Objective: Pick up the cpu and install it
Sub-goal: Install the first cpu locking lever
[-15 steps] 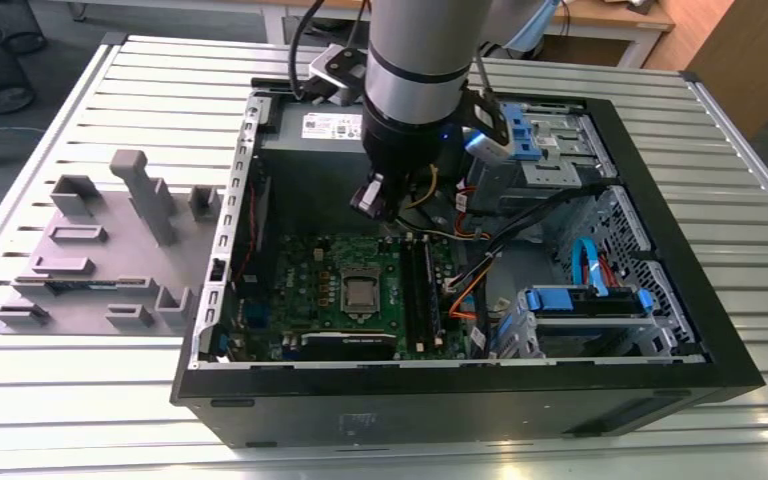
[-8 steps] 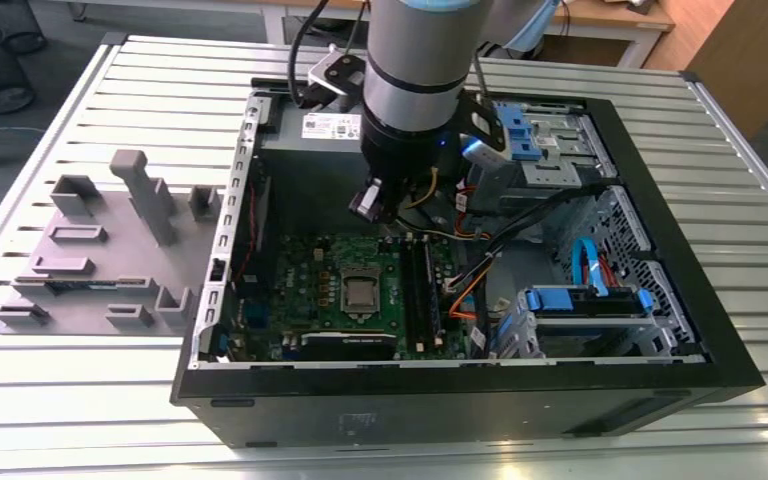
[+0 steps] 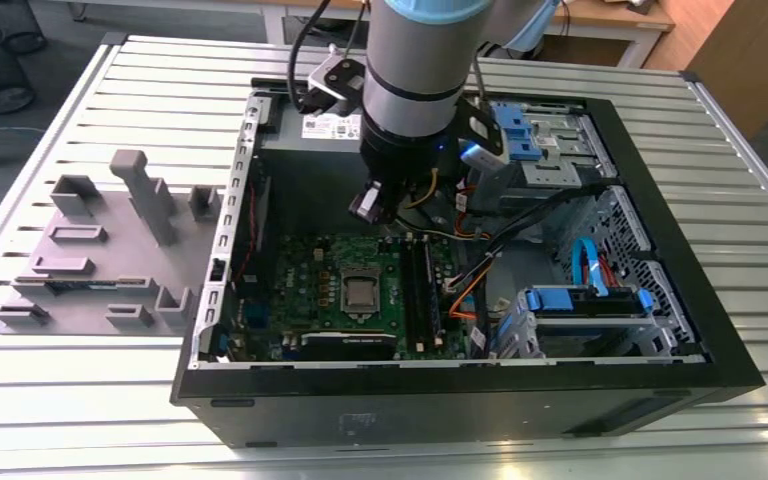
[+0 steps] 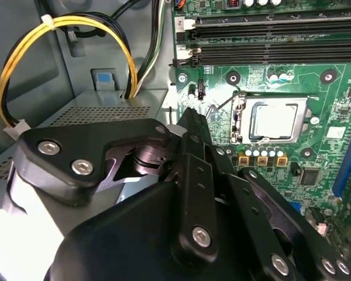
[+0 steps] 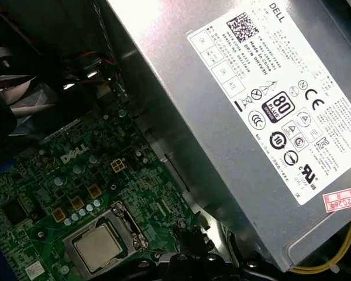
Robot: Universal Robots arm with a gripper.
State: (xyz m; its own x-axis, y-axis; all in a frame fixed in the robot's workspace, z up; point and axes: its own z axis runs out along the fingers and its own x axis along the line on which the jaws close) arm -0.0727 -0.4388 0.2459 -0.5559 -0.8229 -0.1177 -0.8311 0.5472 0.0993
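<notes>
Fixture: a grey plastic block set (image 3: 104, 250) is lying on the slatted metal table (image 3: 77, 400), at the exterior view's left, just beside the computer case.
Case: the open black computer case (image 3: 464, 400) is lying on its side on the table, with the green board (image 3: 317, 290) showing inside.
Chip: the cpu (image 3: 361, 293) is sitting flat in its socket frame (image 4: 241, 120) near the middle of the board; its pale metal top is showing in both wrist views (image 4: 275, 121) (image 5: 98, 249).
Arm: the robot arm (image 3: 418, 90) is reaching down into the case, above the board's far edge.
Gripper: the gripper (image 4: 190, 120) is hovering above the board, apart from the cpu and holding nothing; its fingers are fully shut.
Power supply: the grey metal box (image 5: 245, 117) with its white label is sitting beside the board.
Wires: yellow and black wires (image 4: 64, 26) are looping beside the power supply.
Drive bays: blue-tabbed drive cages (image 3: 584, 300) are filling the case's side at the exterior view's right.
</notes>
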